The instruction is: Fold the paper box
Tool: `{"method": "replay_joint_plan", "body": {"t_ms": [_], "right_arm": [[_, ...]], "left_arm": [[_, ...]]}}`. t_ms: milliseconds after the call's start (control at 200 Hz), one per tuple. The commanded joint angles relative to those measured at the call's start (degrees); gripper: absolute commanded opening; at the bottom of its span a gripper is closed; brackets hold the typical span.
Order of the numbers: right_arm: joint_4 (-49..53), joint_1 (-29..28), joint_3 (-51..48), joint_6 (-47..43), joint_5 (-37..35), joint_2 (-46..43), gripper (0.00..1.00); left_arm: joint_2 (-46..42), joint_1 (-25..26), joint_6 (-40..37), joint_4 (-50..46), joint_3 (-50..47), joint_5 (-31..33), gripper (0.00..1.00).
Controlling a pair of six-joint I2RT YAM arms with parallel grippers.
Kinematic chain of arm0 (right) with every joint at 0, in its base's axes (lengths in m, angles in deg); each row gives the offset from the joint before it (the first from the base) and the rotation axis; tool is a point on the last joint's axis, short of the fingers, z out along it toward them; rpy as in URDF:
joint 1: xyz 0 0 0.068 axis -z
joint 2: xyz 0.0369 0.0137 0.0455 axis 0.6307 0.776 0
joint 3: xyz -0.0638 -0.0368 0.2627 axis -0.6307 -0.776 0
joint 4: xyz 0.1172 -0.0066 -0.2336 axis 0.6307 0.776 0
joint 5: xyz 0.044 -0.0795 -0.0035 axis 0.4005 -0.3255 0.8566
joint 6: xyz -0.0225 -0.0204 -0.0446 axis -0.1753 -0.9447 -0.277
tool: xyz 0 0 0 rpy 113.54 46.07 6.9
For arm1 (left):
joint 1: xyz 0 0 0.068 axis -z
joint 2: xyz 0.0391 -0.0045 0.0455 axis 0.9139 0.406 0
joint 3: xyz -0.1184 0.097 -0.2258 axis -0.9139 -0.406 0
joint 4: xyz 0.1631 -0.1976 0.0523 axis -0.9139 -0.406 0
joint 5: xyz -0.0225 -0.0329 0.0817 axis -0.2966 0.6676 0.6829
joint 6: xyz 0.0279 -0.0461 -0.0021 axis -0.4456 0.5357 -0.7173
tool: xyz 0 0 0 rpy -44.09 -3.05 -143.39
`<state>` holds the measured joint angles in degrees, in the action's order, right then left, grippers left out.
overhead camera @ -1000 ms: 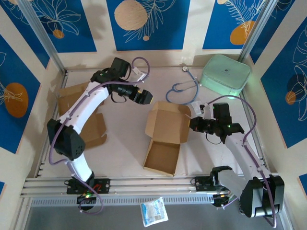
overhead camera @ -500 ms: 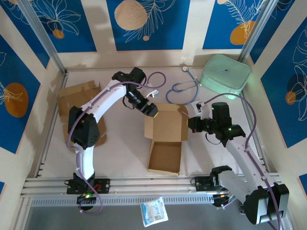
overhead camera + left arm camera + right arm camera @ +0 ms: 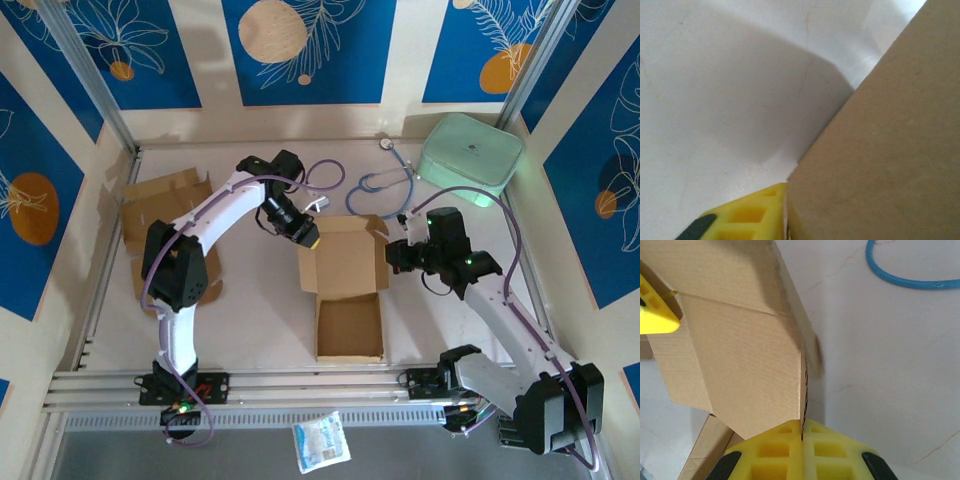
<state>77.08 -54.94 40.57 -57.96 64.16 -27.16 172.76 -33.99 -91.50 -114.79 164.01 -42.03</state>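
The box (image 3: 345, 290) lies open near the middle of the bench (image 3: 255, 320), between the two arms. Its shallow tray is the near part and its raised flaps the far part.

The right fingers (image 3: 775, 452) are pressed together on the thin edge of the box's right flap, which runs straight down into the seam between them. From above, they (image 3: 393, 256) sit at the box's right side, touching the flap.

The left fingers (image 3: 305, 236) meet the box at its far left corner. In the left wrist view one yellow finger (image 3: 747, 220) lies against a brown box wall (image 3: 890, 160). The other finger is hidden behind the wall, and the two are closing on it. In the right wrist view a yellow tip (image 3: 655, 310) shows at the far side of the box flap (image 3: 740, 355).

Beyond the box, a stethoscope (image 3: 385, 185) with a blue tube (image 3: 905, 281) lies just past its far right corner. A pale green case (image 3: 470, 158) sits further right of that.

Well to the left of the box, flat cardboard pieces (image 3: 160, 205) lie by the bench's left edge. A small white packet (image 3: 320, 442) lies nearer than the box, past the bench's front rail.
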Motion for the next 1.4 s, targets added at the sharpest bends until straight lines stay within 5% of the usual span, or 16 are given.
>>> {"method": "replay_joint_plan", "body": {"t_ms": [0,145,310,500,795,1165,1291,1396], "right_arm": [[0.4,-0.5,2.1,-1.0,-2.2,0.0,0.0],[2.6,-1.2,3.6,-1.3,-2.6,-0.8,0.06],[10.3,-1.5,9.1,-5.2,-2.1,-0.2,0.53],[21.0,-2.0,19.2,-10.3,-1.3,4.4,0.73],[28.7,-5.2,29.1,-14.0,-3.6,15.5,0.69],[29.9,-8.0,34.5,-11.8,-10.3,25.4,0.4],[29.0,-8.8,34.8,-10.6,-11.7,25.6,0.23],[29.2,-8.8,36.1,-5.0,-15.2,26.6,0.21]], "left_arm": [[-3.1,0.4,0.7,1.6,-0.4,2.6,0.14],[-4.2,0.4,1.6,2.8,-0.2,4.5,0.07],[-7.3,0.7,0.5,5.5,-1.6,6.2,0.04],[-10.4,1.6,-2.0,7.2,-2.4,9.5,0.03],[-11.1,2.7,-2.9,7.2,-1.7,14.6,0.02],[-13.0,4.4,0.2,12.8,-4.1,20.8,0.0],[-12.4,4.4,3.8,14.4,-4.1,21.7,0.0],[-12.9,4.9,7.9,17.0,-4.5,25.6,0.0]]}}
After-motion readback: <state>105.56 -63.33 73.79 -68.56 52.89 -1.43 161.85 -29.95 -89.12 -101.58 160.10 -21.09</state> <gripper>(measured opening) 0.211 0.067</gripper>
